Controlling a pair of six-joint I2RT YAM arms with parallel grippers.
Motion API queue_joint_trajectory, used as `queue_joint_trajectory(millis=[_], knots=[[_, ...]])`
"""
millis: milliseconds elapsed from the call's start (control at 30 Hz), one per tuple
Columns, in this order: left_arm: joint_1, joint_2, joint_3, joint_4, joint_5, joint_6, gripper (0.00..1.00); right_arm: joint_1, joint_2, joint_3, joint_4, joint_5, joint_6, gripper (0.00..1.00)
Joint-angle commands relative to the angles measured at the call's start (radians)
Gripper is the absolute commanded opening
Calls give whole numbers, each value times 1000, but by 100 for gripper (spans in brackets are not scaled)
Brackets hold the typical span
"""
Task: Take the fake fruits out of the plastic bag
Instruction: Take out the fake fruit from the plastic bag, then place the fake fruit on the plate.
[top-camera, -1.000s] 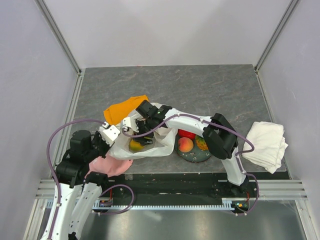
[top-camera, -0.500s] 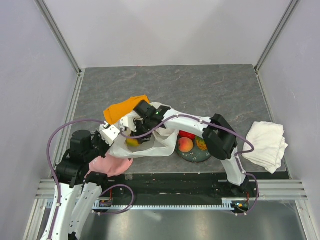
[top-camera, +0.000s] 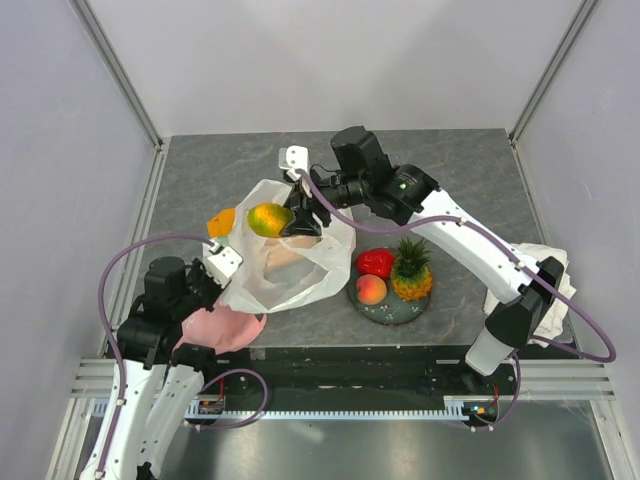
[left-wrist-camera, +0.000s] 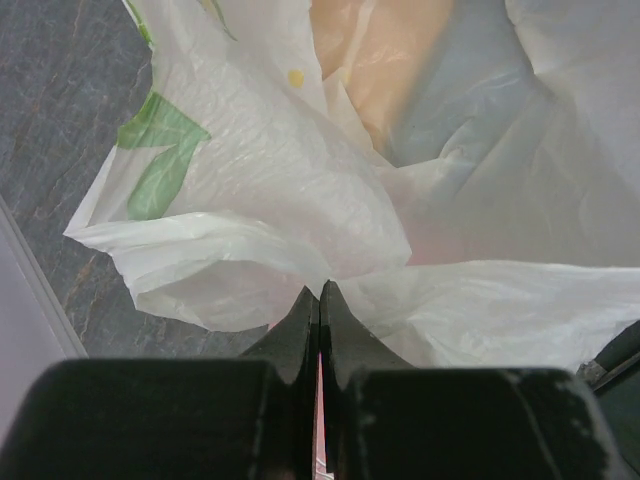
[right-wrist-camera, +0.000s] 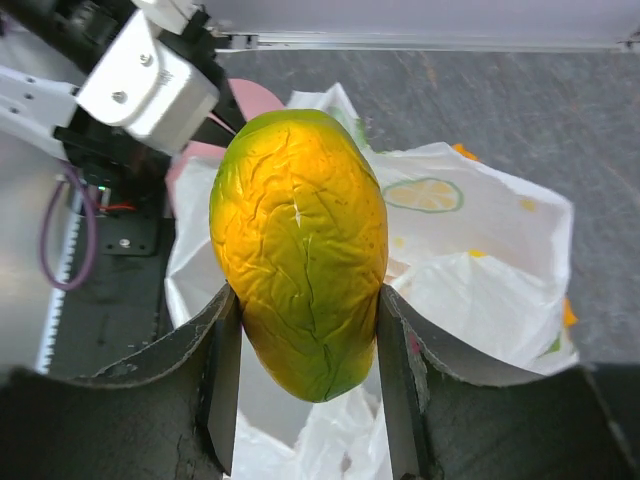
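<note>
My right gripper (top-camera: 287, 222) is shut on a yellow-green mango (top-camera: 270, 219) and holds it in the air above the white plastic bag (top-camera: 290, 268); the mango (right-wrist-camera: 300, 250) fills the right wrist view between my jaws. My left gripper (top-camera: 226, 266) is shut on the bag's near-left edge (left-wrist-camera: 320, 270), pinching the thin plastic. A red pepper (top-camera: 375, 262), a peach (top-camera: 371, 290) and a small pineapple (top-camera: 411, 270) sit on a dark plate (top-camera: 392, 312) right of the bag. Something pale orange shows through the bag (left-wrist-camera: 375, 60).
An orange cloth (top-camera: 221, 222) peeks out behind the bag's left side. A pink item (top-camera: 222, 329) lies at the table's near edge under my left arm. A folded white towel (top-camera: 548, 275) lies at the right edge.
My right gripper has lifted out of the bag with the mango, rising up and back. The bag has been pulled more upright. The pineapple on the plate is now uncovered.
</note>
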Motion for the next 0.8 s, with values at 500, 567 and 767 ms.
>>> queue_joint_trajectory(millis=[500,567,767], knots=[[3,33,44,56,18,-32,2,-51,-424,-534,-517,219,-443,17],[3,25,44,50,10,-35,2,-50,-452,-620,-486,237,-442,17],[3,11,50,26,9,-29,2,-32,-472,-780,-336,404,-247,15]])
